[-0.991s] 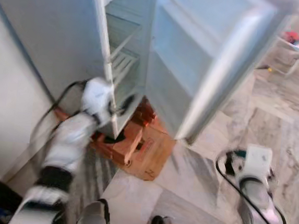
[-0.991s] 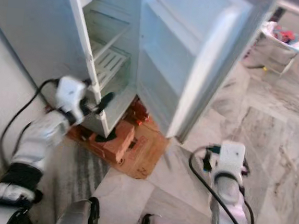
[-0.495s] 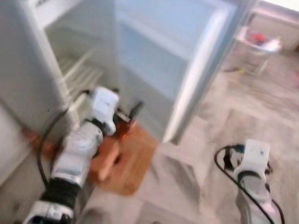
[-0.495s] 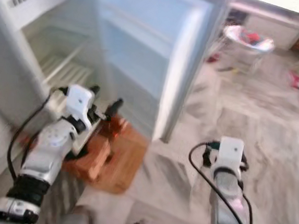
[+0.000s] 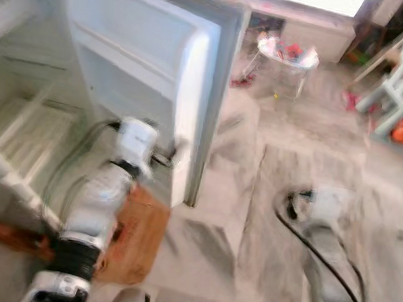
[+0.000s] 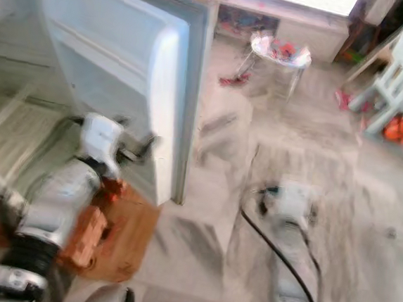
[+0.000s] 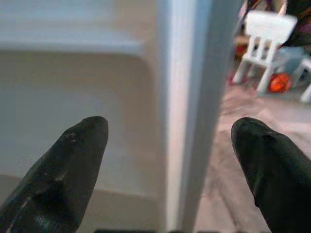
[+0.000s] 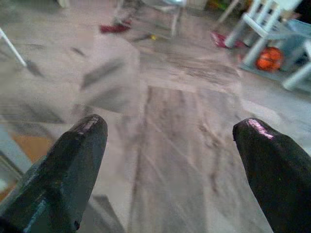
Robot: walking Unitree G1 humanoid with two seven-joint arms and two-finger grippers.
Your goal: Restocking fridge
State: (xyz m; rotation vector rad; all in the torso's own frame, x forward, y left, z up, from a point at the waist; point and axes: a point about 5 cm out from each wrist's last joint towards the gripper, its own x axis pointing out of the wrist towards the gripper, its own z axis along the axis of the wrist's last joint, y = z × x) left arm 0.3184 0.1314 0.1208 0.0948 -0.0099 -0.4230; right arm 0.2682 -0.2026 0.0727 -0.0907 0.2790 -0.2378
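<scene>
While fridge door (image 5: 152, 69) stands open, left claw (image 7: 167, 160) wide astride its edge, right claw (image 8: 170, 170) wide above floor (image 8: 180, 121)

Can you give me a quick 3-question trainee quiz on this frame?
1. True or false: the fridge door is shut.
2. The left hand straddles: A) the door's edge B) a bottle C) a shelf
3. What lies beyond the right hand?

Key: 1. False, it stands open. 2. A, one finger on each side, open. 3. Marble floor; the hand is open and holds nothing.
</scene>
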